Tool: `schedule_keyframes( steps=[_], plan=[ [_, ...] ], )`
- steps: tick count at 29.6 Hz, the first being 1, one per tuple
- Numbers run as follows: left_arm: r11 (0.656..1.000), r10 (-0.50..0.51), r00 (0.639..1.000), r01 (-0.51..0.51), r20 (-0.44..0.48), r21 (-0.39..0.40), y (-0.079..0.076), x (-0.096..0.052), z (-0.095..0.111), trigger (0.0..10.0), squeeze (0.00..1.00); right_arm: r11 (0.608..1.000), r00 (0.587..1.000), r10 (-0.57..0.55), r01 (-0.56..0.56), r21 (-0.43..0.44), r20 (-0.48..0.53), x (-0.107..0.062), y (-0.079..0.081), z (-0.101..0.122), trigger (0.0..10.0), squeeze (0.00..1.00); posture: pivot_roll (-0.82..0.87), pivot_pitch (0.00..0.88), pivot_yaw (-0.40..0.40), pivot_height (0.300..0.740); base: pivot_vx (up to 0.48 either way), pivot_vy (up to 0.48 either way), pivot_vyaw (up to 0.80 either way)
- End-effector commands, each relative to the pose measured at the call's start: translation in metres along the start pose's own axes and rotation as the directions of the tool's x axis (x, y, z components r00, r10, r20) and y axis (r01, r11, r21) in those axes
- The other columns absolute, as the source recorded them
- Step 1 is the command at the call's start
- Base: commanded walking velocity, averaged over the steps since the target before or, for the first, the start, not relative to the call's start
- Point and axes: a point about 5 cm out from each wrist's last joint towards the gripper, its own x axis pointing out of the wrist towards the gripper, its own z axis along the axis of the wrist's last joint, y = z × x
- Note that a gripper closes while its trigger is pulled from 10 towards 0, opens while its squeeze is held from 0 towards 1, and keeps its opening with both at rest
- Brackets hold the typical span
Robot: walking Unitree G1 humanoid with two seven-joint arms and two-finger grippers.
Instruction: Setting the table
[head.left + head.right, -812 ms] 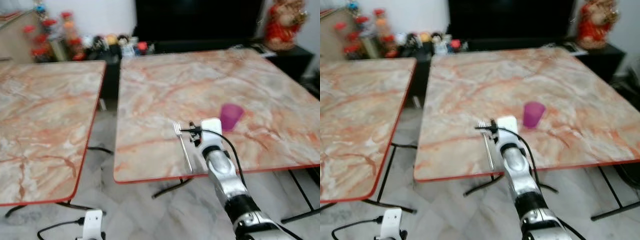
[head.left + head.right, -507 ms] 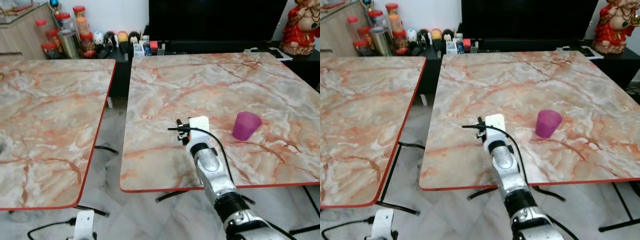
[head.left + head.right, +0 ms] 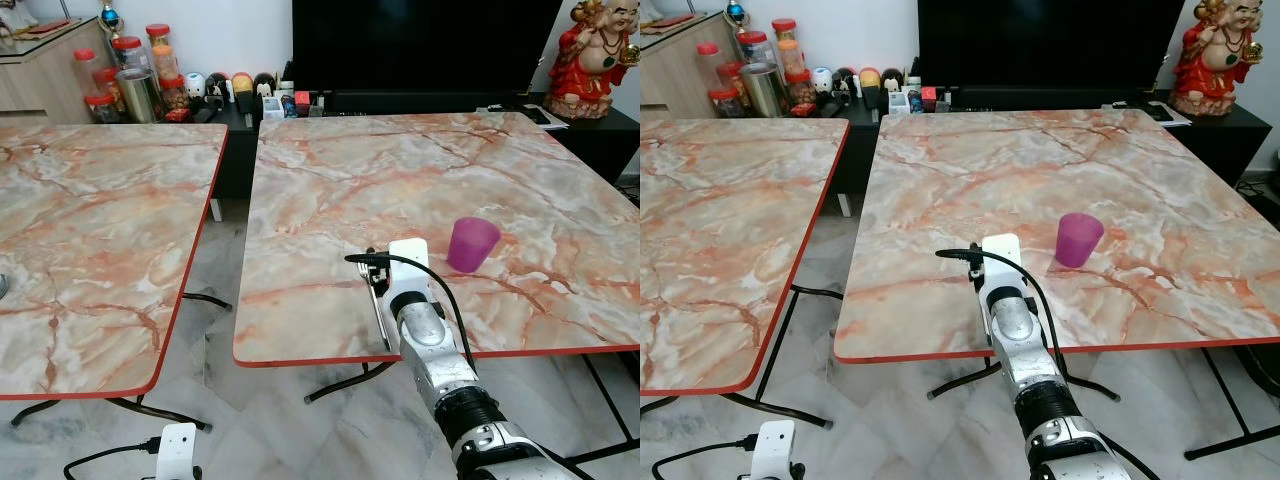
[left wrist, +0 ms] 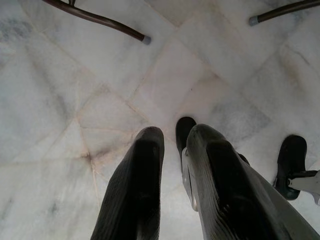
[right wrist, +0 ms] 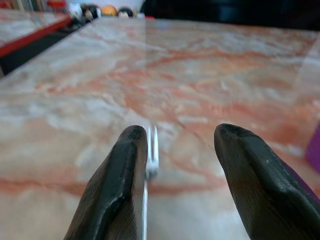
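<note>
A silver fork (image 3: 378, 305) lies on the marble table (image 3: 330, 190) near its red front edge, tines pointing away from me. My right gripper (image 5: 182, 135) hovers low over the table, open, and the fork (image 5: 150, 157) lies just inside one of its fingers (image 5: 127, 165); I cannot tell whether they touch. Its white wrist block (image 3: 408, 256) covers the fingers from above. A purple cup (image 3: 472, 243) stands upright to the right of the wrist. My left gripper (image 4: 172, 135) hangs idle over the floor with its fingers almost together and nothing between them.
A second marble table (image 3: 90, 220) stands to the left across a narrow gap of tiled floor (image 3: 215, 270). Behind are a low cabinet with jars (image 3: 130, 85), a black television (image 3: 425, 45) and a red statue (image 3: 595, 50). Cables lie on the floor (image 3: 110, 455).
The camera has swung and steadied, so the whole picture has shifted and sharpened. My right arm stays over the table's front edge beside the fork. The cup has not moved.
</note>
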Motion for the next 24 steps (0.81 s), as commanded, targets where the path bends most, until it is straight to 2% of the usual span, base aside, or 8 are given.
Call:
schedule_keyframes(
  steps=[1,14,24],
  plan=[
    [1.0,0.004,1.0,-0.004,-0.017,0.002,0.004,0.0,-0.002,10.0,0.0,1.0,1.0,-0.014,0.014,0.001,-0.01,0.004,-0.001,0.005,10.0,0.0,-0.05,0.019,0.005,0.74,0.0,0.0,0.0],
    [1.0,0.01,1.0,-0.01,-0.008,0.007,0.006,0.001,0.003,10.0,0.0,0.996,0.995,0.088,-0.088,0.01,-0.036,0.006,0.02,0.009,10.0,0.0,-0.05,0.028,0.016,0.74,0.0,0.0,0.0],
    [1.0,0.007,1.0,-0.007,-0.017,0.005,0.006,0.0,0.0,10.0,0.0,0.999,0.993,0.036,-0.039,-0.026,-0.115,0.012,0.016,0.007,10.0,0.0,-0.04,0.023,0.012,0.74,0.0,0.0,0.0]
  ],
)
